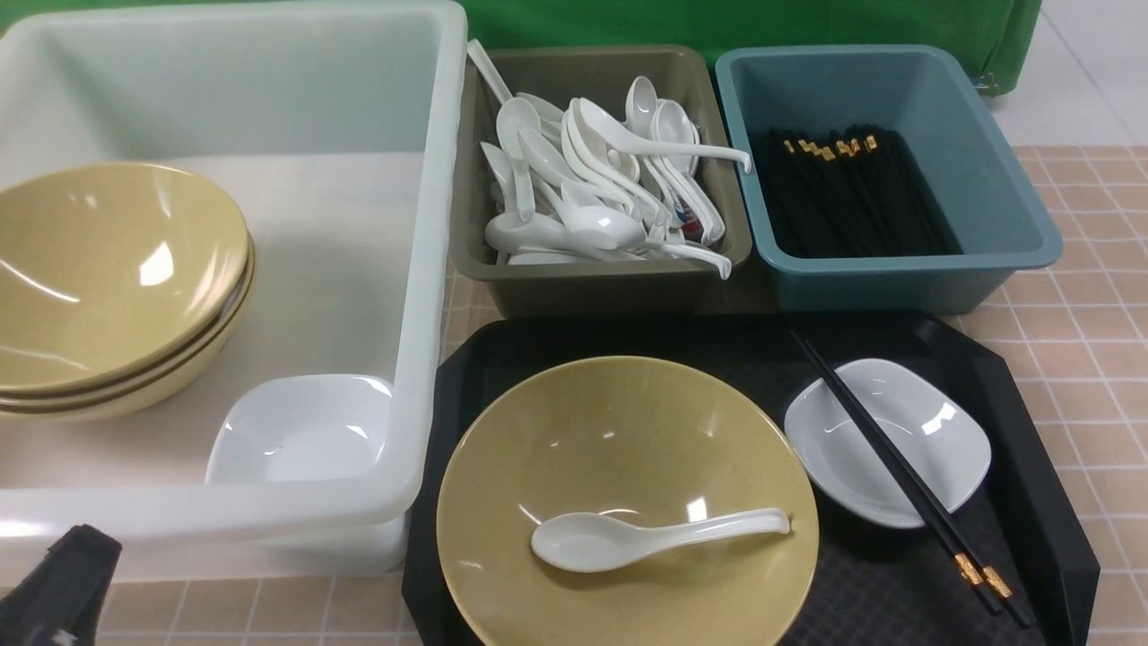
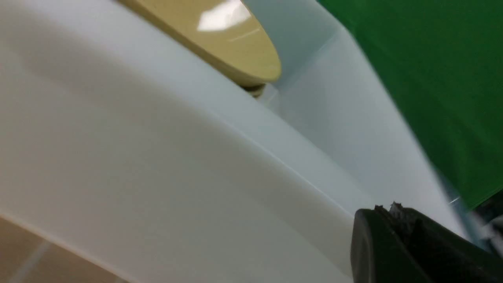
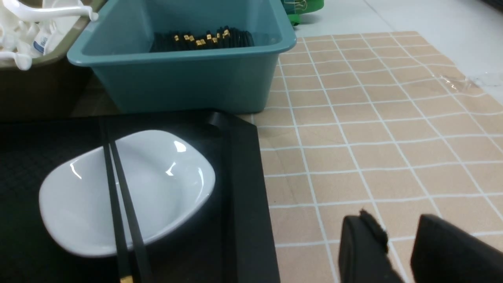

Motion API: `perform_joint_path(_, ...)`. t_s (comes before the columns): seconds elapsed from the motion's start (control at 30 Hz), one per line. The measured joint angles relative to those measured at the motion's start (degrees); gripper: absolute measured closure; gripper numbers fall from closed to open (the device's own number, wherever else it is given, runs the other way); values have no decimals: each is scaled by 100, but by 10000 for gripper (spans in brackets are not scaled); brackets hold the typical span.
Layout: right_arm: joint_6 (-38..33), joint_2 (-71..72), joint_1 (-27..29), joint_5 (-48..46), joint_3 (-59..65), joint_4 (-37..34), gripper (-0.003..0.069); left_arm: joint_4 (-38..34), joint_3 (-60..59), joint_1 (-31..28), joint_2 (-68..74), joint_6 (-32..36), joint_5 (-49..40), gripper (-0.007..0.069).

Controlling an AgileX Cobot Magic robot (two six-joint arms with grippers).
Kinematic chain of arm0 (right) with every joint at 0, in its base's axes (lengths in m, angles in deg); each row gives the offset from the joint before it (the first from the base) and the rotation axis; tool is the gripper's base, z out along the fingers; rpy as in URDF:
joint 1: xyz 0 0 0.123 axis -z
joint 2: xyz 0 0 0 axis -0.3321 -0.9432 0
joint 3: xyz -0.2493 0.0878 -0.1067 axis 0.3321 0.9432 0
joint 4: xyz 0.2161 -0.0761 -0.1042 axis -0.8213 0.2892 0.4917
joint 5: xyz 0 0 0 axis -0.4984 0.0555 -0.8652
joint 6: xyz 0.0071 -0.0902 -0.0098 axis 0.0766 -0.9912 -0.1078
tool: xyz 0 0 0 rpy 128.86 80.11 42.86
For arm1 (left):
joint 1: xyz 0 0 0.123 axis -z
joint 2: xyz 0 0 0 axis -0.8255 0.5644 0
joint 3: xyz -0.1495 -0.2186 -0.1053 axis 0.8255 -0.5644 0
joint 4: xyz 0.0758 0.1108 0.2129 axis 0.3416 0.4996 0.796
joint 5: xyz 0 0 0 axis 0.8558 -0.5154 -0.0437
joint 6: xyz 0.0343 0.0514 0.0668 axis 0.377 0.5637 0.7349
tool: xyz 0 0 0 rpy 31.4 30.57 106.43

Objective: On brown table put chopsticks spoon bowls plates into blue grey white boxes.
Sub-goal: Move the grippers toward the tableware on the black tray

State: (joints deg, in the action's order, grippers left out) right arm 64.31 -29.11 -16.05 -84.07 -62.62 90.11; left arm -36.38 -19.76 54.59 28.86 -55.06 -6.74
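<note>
A yellow bowl (image 1: pixel 628 431) sits on the black tray with a white spoon (image 1: pixel 628 538) lying in it. Beside it is a white plate (image 1: pixel 933 440) (image 3: pixel 165 184) with black chopsticks (image 1: pixel 897 462) (image 3: pixel 118 204) laid across it. The white box (image 1: pixel 430 269) (image 2: pixel 157 157) holds stacked yellow bowls (image 1: pixel 108 278) (image 2: pixel 220 35) and a white plate (image 1: pixel 300 431). My left gripper (image 1: pixel 54 583) (image 2: pixel 387 210) is shut and empty, low by the white box's near wall. My right gripper (image 3: pixel 397 220) is open and empty over the brown table (image 3: pixel 373 118), right of the tray.
The grey box (image 1: pixel 592 287) holds several white spoons (image 1: pixel 592 179). Next to it, the blue box (image 1: pixel 897 278) (image 3: pixel 177 82) holds several black chopsticks (image 1: pixel 852 193). The black tray (image 1: pixel 717 336) lies in front of both. A green cloth hangs behind.
</note>
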Motion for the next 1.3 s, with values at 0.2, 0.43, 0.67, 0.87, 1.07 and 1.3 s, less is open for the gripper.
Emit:
perform_joint_path(0.2, 2240, 0, 0, 205, 0, -979, 421, -1602, 0, 0, 0, -432, 98, 623)
perform_joint_path(0.43, 4277, 0, 0, 322, 0, -1815, 421, -2127, 0, 0, 0, -417, 104, 623)
perform_joint_path(0.67, 3625, 0, -47, 257, -6, -1884, 423, -1952, 907, 0, 0, 1638, -579, 623)
perform_joint_path(0.87, 1503, -144, -558, -213, -970, -1900, 443, -821, 2416, 0, 1052, 2623, -2041, 623)
perform_joint_path(1.07, -634, -1600, -919, -1442, -2586, -1900, 599, 869, 3997, 0, 2969, 2754, -3877, 623)
perform_joint_path(1.3, -2833, -3970, -967, -3648, -4482, -1848, 622, 2078, 5349, 669, 4648, 2841, -5236, 623)
